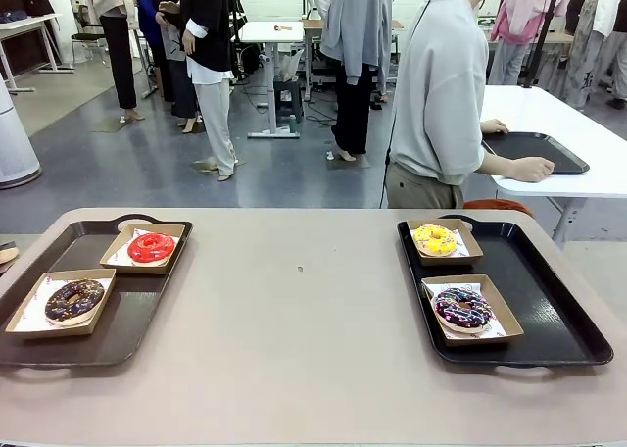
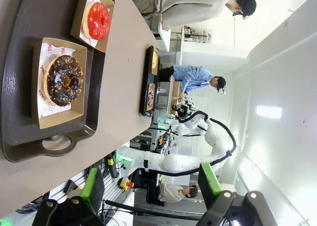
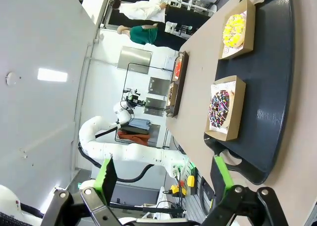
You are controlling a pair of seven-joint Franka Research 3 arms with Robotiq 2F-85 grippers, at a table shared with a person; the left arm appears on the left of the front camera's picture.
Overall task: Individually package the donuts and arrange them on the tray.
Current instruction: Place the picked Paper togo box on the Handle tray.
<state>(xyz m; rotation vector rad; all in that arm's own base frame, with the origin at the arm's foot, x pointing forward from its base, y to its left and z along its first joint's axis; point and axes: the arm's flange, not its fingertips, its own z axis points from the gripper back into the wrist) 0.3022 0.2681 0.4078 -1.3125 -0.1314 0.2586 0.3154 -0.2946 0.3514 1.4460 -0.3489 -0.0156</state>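
Observation:
On the left black tray [image 1: 130, 320] a red donut [image 1: 151, 247] and a chocolate donut [image 1: 73, 300] each lie in a cardboard box. A yellow donut [image 1: 435, 239] and a dark purple sprinkled donut [image 1: 462, 308] sit boxed on the right black tray [image 1: 549, 300]. My left gripper [image 2: 151, 186] hangs open and empty, back from the chocolate donut [image 2: 64, 80] and the red donut [image 2: 97, 20]. In the right wrist view my right gripper [image 3: 164, 175] also stands open and empty, back from the purple donut [image 3: 220, 108] and the yellow donut [image 3: 234, 30].
A person in a grey shirt [image 1: 441, 94] stands at the far side, turned toward a white table with both hands at another black tray [image 1: 534, 151]. Bare tan tabletop [image 1: 299, 300] lies between the two trays.

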